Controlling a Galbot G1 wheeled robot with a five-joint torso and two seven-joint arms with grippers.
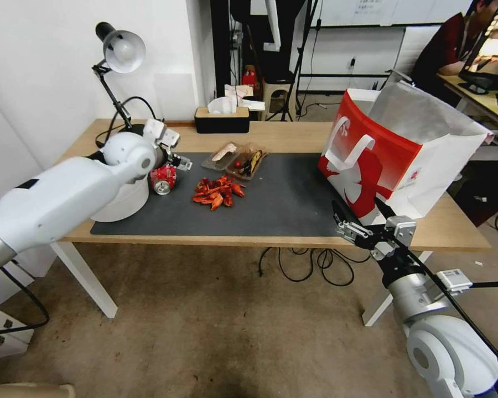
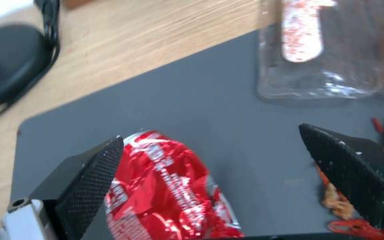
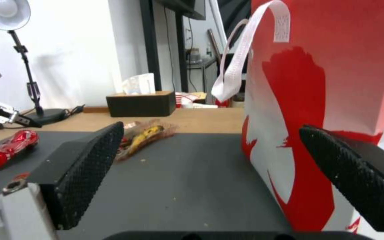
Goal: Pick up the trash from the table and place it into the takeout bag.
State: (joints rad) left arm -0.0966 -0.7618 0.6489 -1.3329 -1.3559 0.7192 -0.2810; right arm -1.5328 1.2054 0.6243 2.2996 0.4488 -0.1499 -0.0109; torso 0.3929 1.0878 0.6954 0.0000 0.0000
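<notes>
Left gripper [image 2: 210, 156] jaws wide above crushed red can [image 2: 165, 190], right gripper [image 3: 210, 156] jaws wide, empty, beside takeout bag [image 3: 334, 83]

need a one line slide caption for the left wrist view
Open left gripper poised over the crushed red can on the dark mat, beside a clear tray.

Note the crushed red can [image 2: 165, 190]: glossy, creased metal. The mat [image 1: 282, 193] you see is matt dark grey; the table [image 1: 293, 135] is smooth light wood. The takeout bag [image 1: 382, 160] looks like glossy paper. Left gripper fingers [image 2: 90, 180] show rough textured black pads.
</notes>
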